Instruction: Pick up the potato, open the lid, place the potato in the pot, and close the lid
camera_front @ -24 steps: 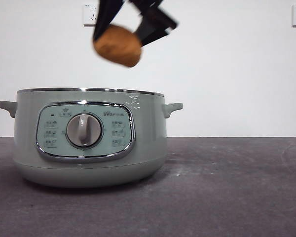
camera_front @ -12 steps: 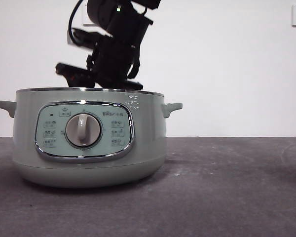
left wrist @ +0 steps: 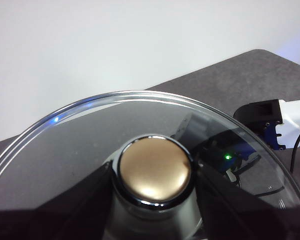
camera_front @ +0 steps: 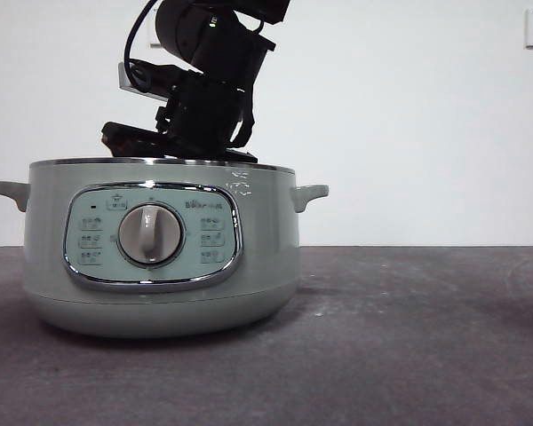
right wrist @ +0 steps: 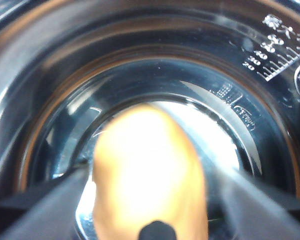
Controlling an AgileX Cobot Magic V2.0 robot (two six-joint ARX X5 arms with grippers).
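Left wrist view: my left gripper [left wrist: 152, 227] is clamped on the lid [left wrist: 140, 130] by its knob, held clear of the pot [camera_front: 160, 248]. My right gripper [right wrist: 150, 200], down inside the pot, is letting go of the potato [right wrist: 147, 170]. Pickup & lid-off done; still to do: finish letting go of potato, pull out, close lid.

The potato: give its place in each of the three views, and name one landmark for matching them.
Front view: not visible; hidden below the rim of the pot, where the right gripper reaches in.
Left wrist view: not in it; only the lid held up by the left gripper shows.
Right wrist view: the potato fills the lower centre, between the right gripper's jaws, over the pot's dark inner bowl.
Shared landmark: the pot, in the front and right wrist views.
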